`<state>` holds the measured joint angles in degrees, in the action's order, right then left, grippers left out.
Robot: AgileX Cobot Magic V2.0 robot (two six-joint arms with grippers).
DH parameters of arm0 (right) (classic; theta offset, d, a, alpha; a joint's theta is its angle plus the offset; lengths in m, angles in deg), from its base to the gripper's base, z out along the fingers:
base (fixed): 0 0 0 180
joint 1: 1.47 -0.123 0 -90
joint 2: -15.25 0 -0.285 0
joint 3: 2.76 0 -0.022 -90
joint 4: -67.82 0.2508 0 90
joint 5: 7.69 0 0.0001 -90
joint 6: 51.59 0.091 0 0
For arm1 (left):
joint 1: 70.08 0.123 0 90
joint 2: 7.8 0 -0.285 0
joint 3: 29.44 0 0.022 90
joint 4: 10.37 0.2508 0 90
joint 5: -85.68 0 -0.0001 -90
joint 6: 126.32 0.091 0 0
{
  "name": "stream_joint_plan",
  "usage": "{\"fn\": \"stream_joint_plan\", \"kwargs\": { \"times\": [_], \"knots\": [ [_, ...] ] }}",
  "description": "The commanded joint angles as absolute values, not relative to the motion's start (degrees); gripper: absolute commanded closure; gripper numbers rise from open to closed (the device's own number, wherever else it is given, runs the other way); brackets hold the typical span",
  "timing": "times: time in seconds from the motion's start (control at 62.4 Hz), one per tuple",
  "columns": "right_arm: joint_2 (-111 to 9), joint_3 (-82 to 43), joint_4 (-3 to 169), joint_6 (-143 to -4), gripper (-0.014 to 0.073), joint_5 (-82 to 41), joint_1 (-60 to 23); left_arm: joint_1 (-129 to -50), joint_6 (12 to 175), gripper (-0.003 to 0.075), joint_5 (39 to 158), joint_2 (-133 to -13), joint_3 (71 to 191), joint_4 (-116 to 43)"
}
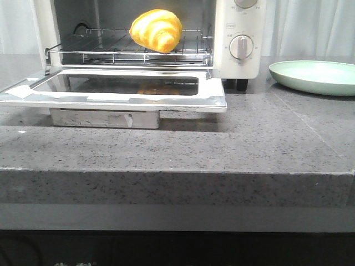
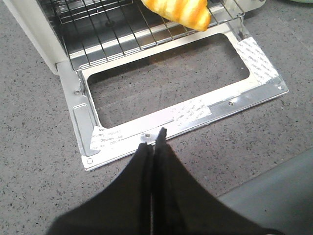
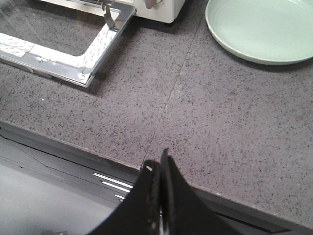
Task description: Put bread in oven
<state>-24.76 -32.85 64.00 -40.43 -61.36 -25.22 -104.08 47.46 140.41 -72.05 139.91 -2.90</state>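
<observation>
The bread (image 1: 156, 30), a glossy golden-orange croissant with pale stripes, lies on the wire rack (image 1: 133, 51) of the white oven (image 1: 239, 33). The oven's glass door (image 1: 122, 88) hangs open and flat toward me. The bread also shows in the left wrist view (image 2: 182, 11) at the rack's front edge. My left gripper (image 2: 155, 142) is shut and empty, just in front of the open door's (image 2: 195, 110) front rim. My right gripper (image 3: 157, 164) is shut and empty over the counter's front edge. Neither gripper shows in the front view.
A pale green round plate (image 1: 316, 76) sits on the grey stone counter (image 1: 249, 144) right of the oven; it also shows in the right wrist view (image 3: 264, 29). The open door (image 3: 58, 46) juts out over the counter. The counter's front edge (image 1: 177, 173) runs across below.
</observation>
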Motion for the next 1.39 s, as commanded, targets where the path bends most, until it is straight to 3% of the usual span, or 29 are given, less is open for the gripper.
{"fn": "stream_joint_plan", "kwargs": {
  "times": [0.0, 0.224, 0.352, 0.657, 0.881, 1.378],
  "knots": [
    [-24.88, -31.57, 62.95, -41.11, 0.0714, -57.86, -24.91, -104.18, 46.83, 0.0739, 137.13, -71.41, 141.31, -2.94],
    [-24.88, -31.57, 62.95, -41.11, 0.0714, -57.86, -24.91, -103.77, 46.83, 0.0739, 135.63, -66.84, 136.94, -2.0],
    [-24.88, -31.57, 62.95, -41.11, 0.0714, -57.86, -24.91, -98.31, 46.83, 0.0739, 126.68, -60.95, 129.65, -2.57],
    [-24.88, -31.57, 62.95, -41.11, 0.0714, -57.86, -24.91, -81.54, 46.83, 0.0739, 95.67, -37.58, 96.68, -11.0],
    [-24.88, -31.57, 62.95, -41.11, 0.0714, -57.86, -24.91, -75.44, 46.83, 0.0739, 85.68, -22.27, 79.97, -13.39],
    [-24.88, -31.57, 62.95, -41.11, 0.0714, -58.02, -24.91, -70.71, 46.83, 0.0739, 81.03, -13.88, 71.6, -13.17]
  ]
}}
